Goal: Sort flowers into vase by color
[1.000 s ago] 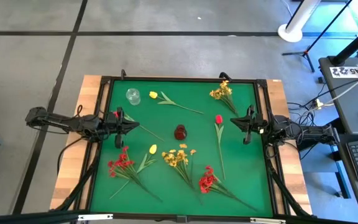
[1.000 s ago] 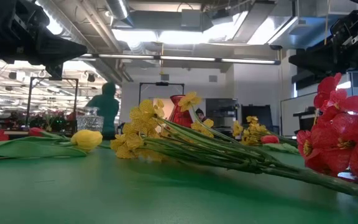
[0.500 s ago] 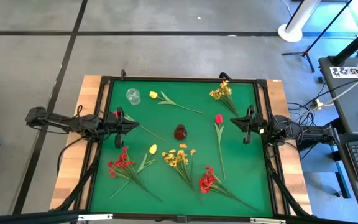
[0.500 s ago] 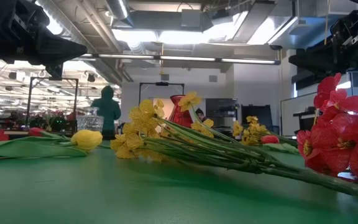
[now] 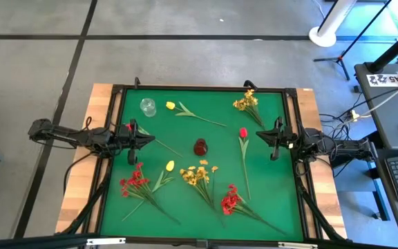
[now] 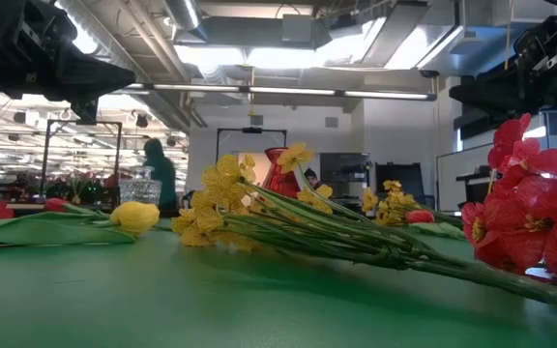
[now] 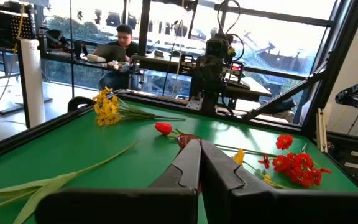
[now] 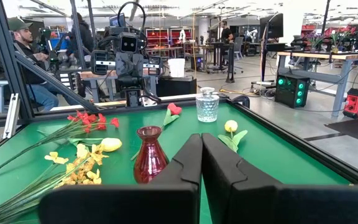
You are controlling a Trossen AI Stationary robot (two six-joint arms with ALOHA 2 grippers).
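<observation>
Red and yellow flowers lie flat on the green mat. In the high view I see a yellow tulip [image 5: 170,105], a yellow spray [image 5: 246,102], a red tulip [image 5: 242,132], a second red tulip [image 5: 128,127], a yellow tulip [image 5: 170,165], a red spray [image 5: 133,183], a yellow spray [image 5: 195,174] and a red spray [image 5: 230,202]. A clear glass vase [image 5: 148,106] and a red vase [image 5: 200,146] stand upright. My left gripper [image 7: 199,149] hovers shut at the left edge, beside the second red tulip. My right gripper [image 8: 201,143] hovers shut at the right edge.
A black frame [image 5: 199,88] rims the mat. The red vase [image 8: 150,162] stands mid-table between both grippers, the clear vase [image 8: 207,104] near the far left corner. Bare mat [image 5: 185,131] lies around the red vase. People sit and stand in the room beyond.
Both arms and all flowers have kept still. Only a person in the room far behind the table has walked toward the left.
</observation>
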